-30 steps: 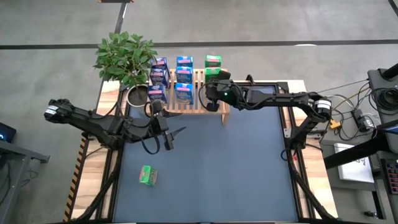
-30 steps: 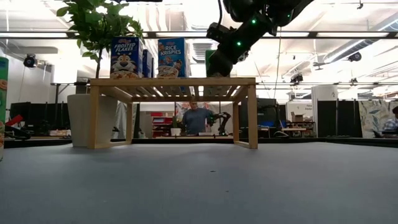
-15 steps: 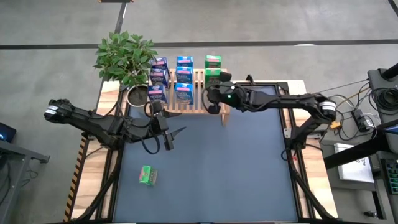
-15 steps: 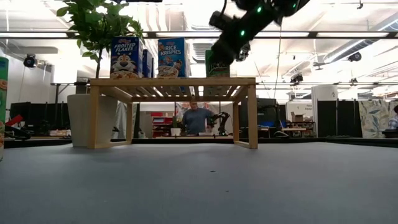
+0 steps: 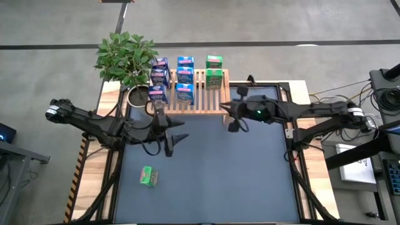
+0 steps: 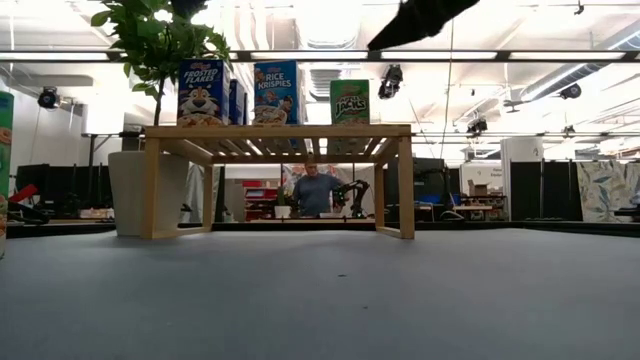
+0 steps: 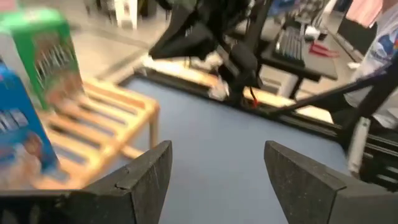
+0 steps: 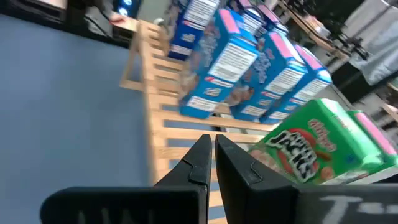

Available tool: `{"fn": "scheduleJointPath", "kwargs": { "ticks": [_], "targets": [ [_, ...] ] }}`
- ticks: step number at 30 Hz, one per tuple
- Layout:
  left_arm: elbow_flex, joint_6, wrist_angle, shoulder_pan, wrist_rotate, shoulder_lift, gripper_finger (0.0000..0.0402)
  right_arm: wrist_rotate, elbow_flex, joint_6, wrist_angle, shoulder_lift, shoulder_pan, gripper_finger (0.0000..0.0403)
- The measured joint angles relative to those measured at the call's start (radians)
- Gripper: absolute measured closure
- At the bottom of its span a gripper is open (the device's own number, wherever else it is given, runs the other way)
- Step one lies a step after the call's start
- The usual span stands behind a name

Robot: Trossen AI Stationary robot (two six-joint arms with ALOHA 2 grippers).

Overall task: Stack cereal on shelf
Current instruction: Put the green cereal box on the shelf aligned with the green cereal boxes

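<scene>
Backed off from the shelf [image 5: 201, 100] holding cereal [image 5: 214, 70], right end effector [image 5: 232, 119] clenched empty, left end effector [image 5: 177, 137] released

The wooden shelf [image 5: 190, 94] at the back edge of the blue mat [image 5: 206, 169] is crowded on its left and middle slats with blue cereal boxes [image 5: 184, 84]; two green boxes [image 5: 214, 70] stand near its right end, leaving narrow bare slats between the rows and a bare spot at the front right. A potted plant [image 5: 127, 59] blocks the shelf's left side. In front of the shelf the mat lies open, save one green box [image 5: 147, 177] toward the front left. Both arms hover just before the shelf.
</scene>
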Motion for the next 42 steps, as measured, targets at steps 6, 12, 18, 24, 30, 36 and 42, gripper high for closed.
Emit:
{"fn": "scheduleJointPath", "kwargs": {
  "ticks": [6, 12, 18, 24, 30, 36, 42],
  "targets": [
    [0.160, -0.331, -0.259, -0.006, 0.124, 0.126, 0.0164, -0.001, -0.165, -0.003, 0.141, -0.108, 0.040, 0.0390],
    [0.453, -0.681, -0.731, -0.037, 0.261, 0.322, 0.0164, -0.035, -0.271, 0.003, 0.231, -0.161, 0.056, 0.0390],
    [0.687, -1.015, -1.133, -0.155, 0.262, 0.483, 0.0164, -0.035, -0.294, 0.008, 0.245, -0.154, 0.058, 0.0390],
    [0.757, -1.343, -1.374, -0.292, 0.257, 0.578, 0.0158, -0.058, -0.296, -0.025, 0.245, -0.154, 0.058, 0.0390],
    [0.699, -1.479, -1.403, -0.370, 0.258, 0.581, 0.0129, -0.061, -0.296, -0.015, 0.242, -0.155, 0.058, 0.0390],
    [0.575, -1.578, -1.404, -0.420, 0.314, 0.577, 0.0118, -0.064, -0.296, -0.015, 0.237, -0.154, 0.058, 0.0390],
    [0.505, -1.647, -1.396, -0.453, 0.363, 0.576, 0.0118, -0.087, -0.296, -0.015, 0.235, -0.152, 0.058, 0.0390]
  ]
}}
